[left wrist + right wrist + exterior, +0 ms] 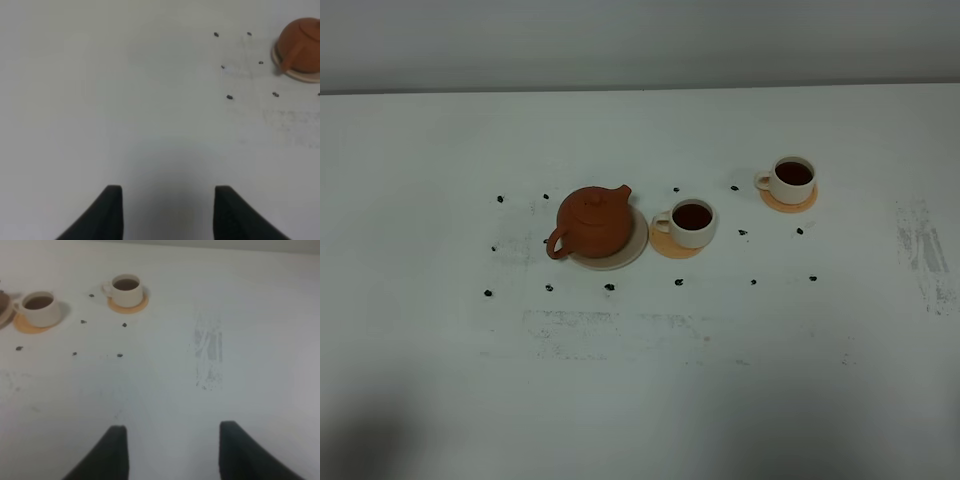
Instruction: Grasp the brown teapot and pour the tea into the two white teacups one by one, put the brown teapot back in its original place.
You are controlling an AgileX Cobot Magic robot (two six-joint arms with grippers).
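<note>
left gripper jaws apart, holding nothing, over bare table. brown teapot sits on beige saucer. two white teacups w/ dark tea on orange coasters. right gripper also apart, empty.

Test bench: bare white tabletop, small black markers, blank wall.

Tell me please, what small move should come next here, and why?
Probably none beyond keeping both arms back. The teapot already sits on its saucer, both cups hold dark tea, and the left gripper and right gripper hold nothing, away from the tea set. The job looks done.
</note>
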